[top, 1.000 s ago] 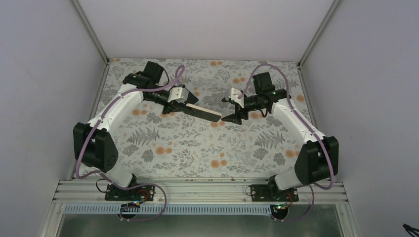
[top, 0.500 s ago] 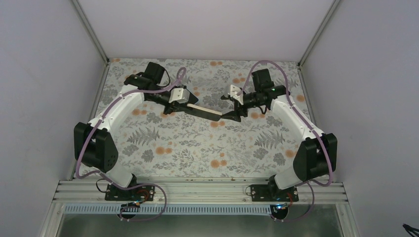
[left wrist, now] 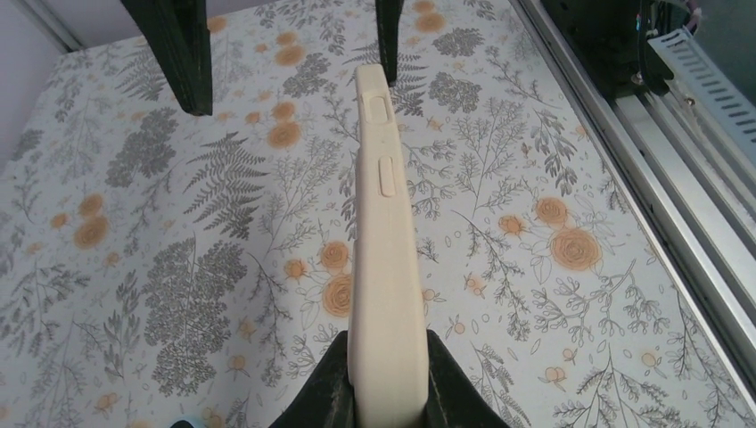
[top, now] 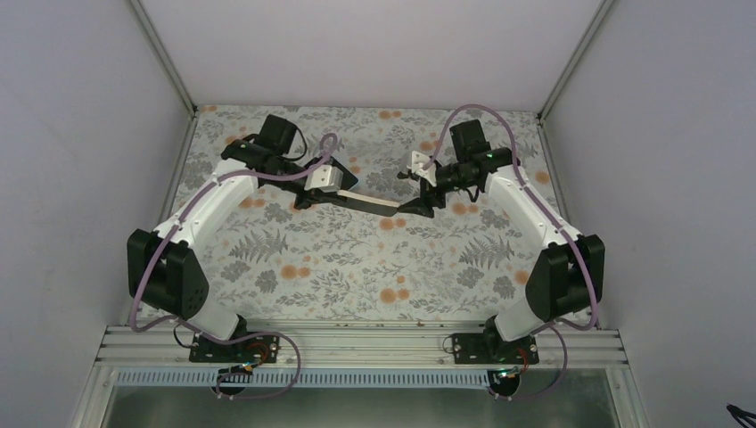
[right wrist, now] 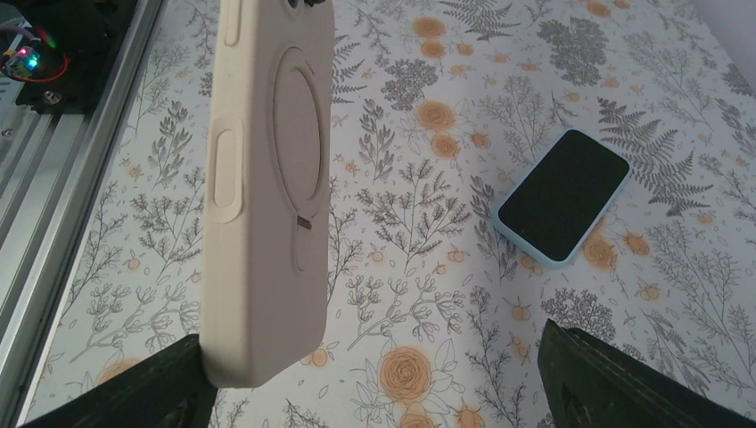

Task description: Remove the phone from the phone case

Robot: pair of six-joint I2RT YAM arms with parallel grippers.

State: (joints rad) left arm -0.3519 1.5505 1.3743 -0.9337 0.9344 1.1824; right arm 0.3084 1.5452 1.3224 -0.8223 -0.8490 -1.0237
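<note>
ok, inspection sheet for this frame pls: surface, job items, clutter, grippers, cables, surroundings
Surface: floral-print table cover, lying flat.
Job's things: beige silicone phone case, ring on its back, held in the air; cannot tell if a phone is inside.
Clutter: light-blue-edged phone, black screen up, flat on the cover.
Grippers: left gripper clamped on one end of the case; right gripper open, fingers astride the other end.
Cables: purple cables run along both arms.
Surroundings: white walls; aluminium rail at the near edge.
</note>
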